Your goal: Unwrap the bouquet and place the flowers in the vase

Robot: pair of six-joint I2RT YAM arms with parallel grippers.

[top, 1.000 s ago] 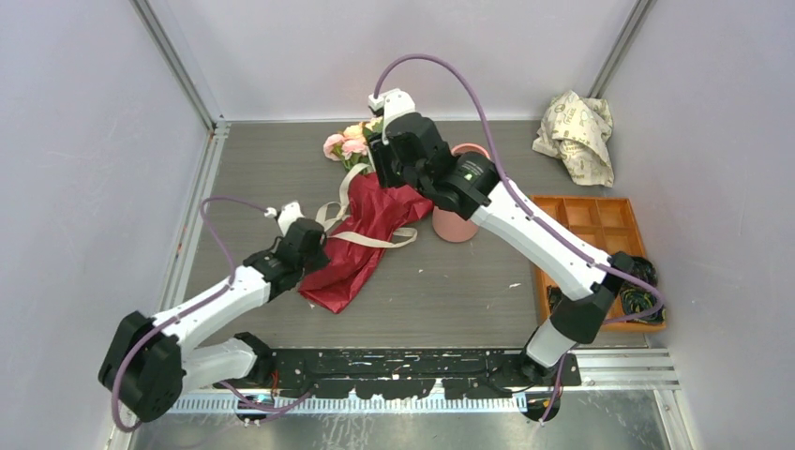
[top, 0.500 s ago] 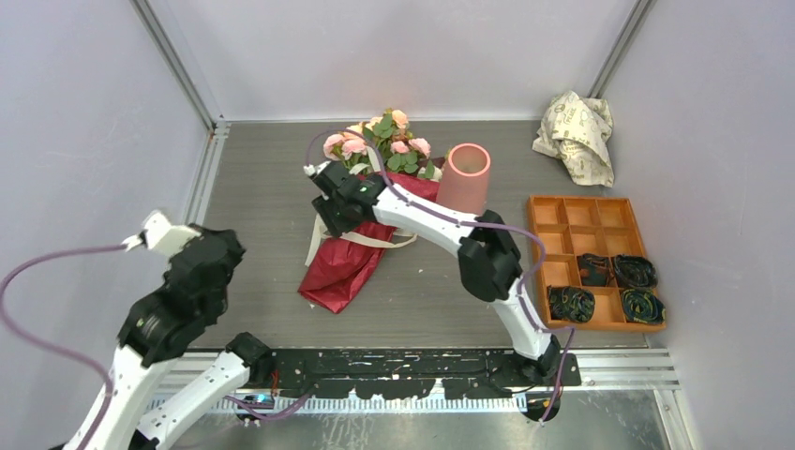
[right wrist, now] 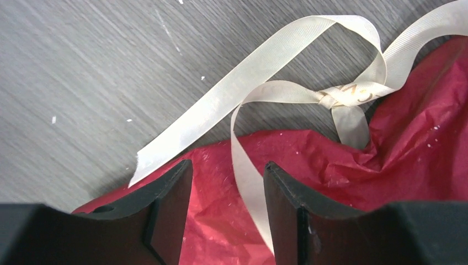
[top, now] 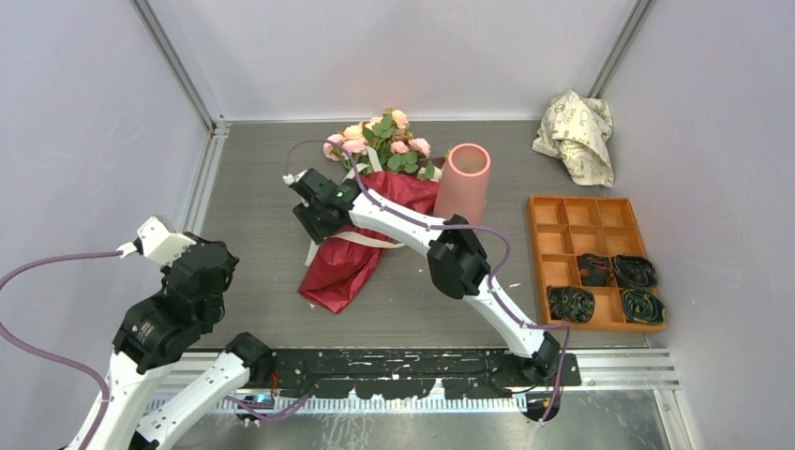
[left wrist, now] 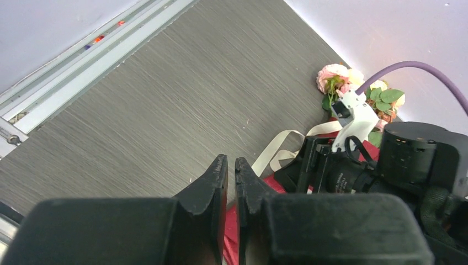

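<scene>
Overhead and wrist views, places given from the vase point(top: 464, 183). The vase stands upright toward the back of the worktop point(top: 253, 187), mouth open. The bouquet point(top: 361, 234) lies flat just left of it. The flowers point(top: 384, 141) fan out to the vase's back-left, close to the rear wall, and the dark red paper tapers away to its near-left. The paper's upper edge reaches the vase's side; whether they touch cannot be told.

The right claw point(right wrist: 227, 187) hangs left of the vase, over the paper's left edge. Its jaws stand moderately wide, and a strand of the cream ribbon point(right wrist: 309, 94) runs between them with a gap on each side, so nothing is gripped. The ribbon's knot lies just off the paper and one loose tail lies on bare wood.

The left claw point(left wrist: 231, 176) is well to the vase's near-left, raised over bare worktop by the side rail. Its jaws are narrowed to a slit and hold nothing.

To the vase's near-right lies an orange tray point(top: 586, 220). To its back-right, in the corner, sits crumpled printed paper point(top: 577, 131). Open wood lies left of the bouquet and in front of the vase.
</scene>
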